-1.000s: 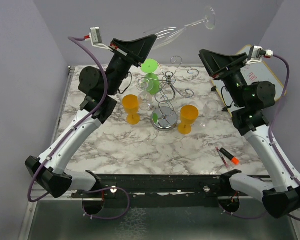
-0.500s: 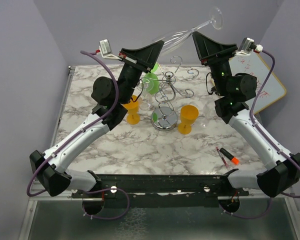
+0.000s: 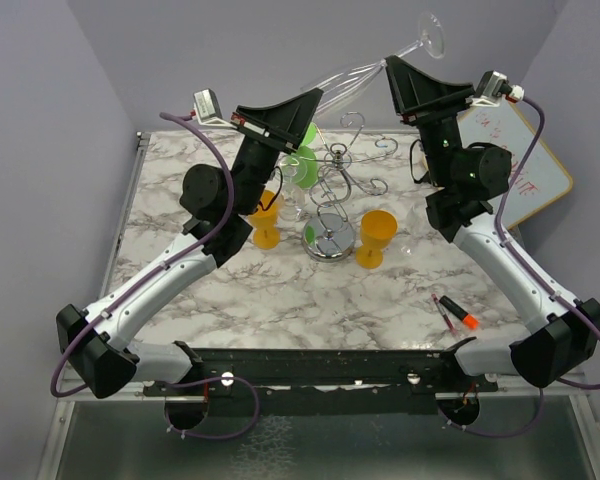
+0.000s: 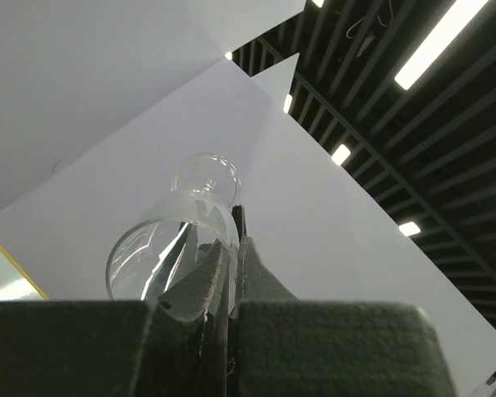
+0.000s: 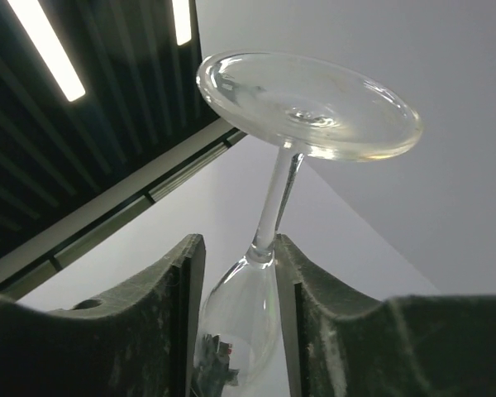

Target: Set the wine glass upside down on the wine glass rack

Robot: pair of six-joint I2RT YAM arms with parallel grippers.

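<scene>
- High at the top centre of the overhead view, tilted in the air: the wine glass, with its foot toward the upper right and its bowl toward the lower left.
- Pinched at the bowl's rim by the left gripper. In the left wrist view, fingers drawn almost together with the glass wall between them.
- Straddled near the join of stem and bowl by the right gripper. In the right wrist view, fingers narrowly parted at either side of the bowl. Cannot tell whether pressing on it or merely beside it.
- Well below the glass, at mid-frame: the wine glass rack, upright on the marble table.
- Just upper left of the rack's hooks, a green glass.
- Left and right of the round base, two orange cups.
- At the right edge, a whiteboard.
- Toward the lower right, a red marker.
</scene>
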